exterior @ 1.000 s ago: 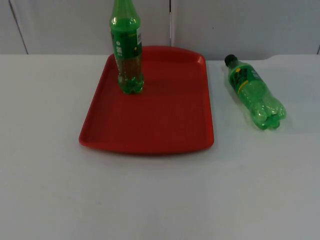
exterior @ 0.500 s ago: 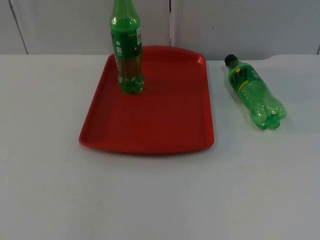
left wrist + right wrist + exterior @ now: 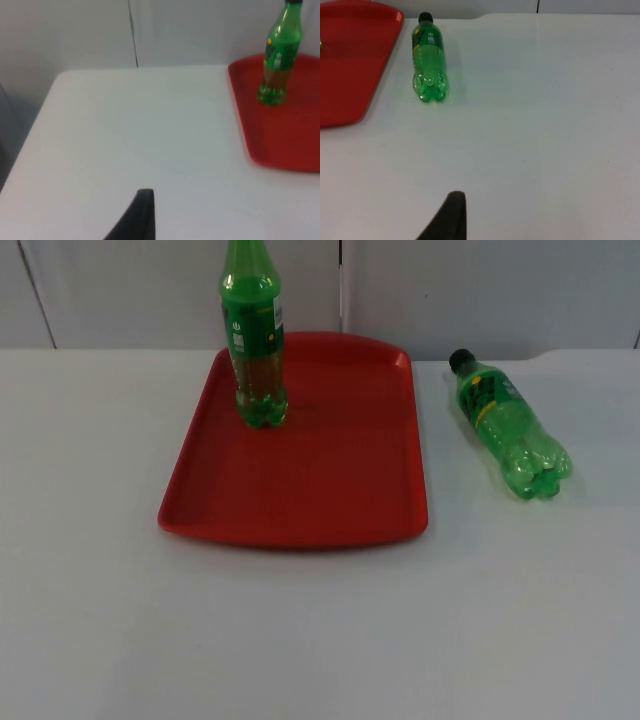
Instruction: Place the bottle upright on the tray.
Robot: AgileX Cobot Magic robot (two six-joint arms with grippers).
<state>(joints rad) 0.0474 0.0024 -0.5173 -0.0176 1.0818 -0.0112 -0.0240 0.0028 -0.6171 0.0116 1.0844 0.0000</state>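
Note:
A red tray (image 3: pixel 320 480) lies on the white table. One green bottle (image 3: pixel 254 340) stands upright on the tray's far left part. A second green bottle (image 3: pixel 508 425) lies on its side on the table to the right of the tray, its black cap towards the wall. My left gripper (image 3: pixel 142 217) hangs over bare table well to the left of the tray (image 3: pixel 285 135) and the standing bottle (image 3: pixel 278 55). My right gripper (image 3: pixel 451 217) hovers over bare table, some way from the lying bottle (image 3: pixel 428 65) and the tray's edge (image 3: pixel 350 65). Both arms wait.
The grey partition wall (image 3: pixel 450 290) closes off the table behind the tray. White table top (image 3: pixel 320 640) stretches in front of the tray and on both sides of it.

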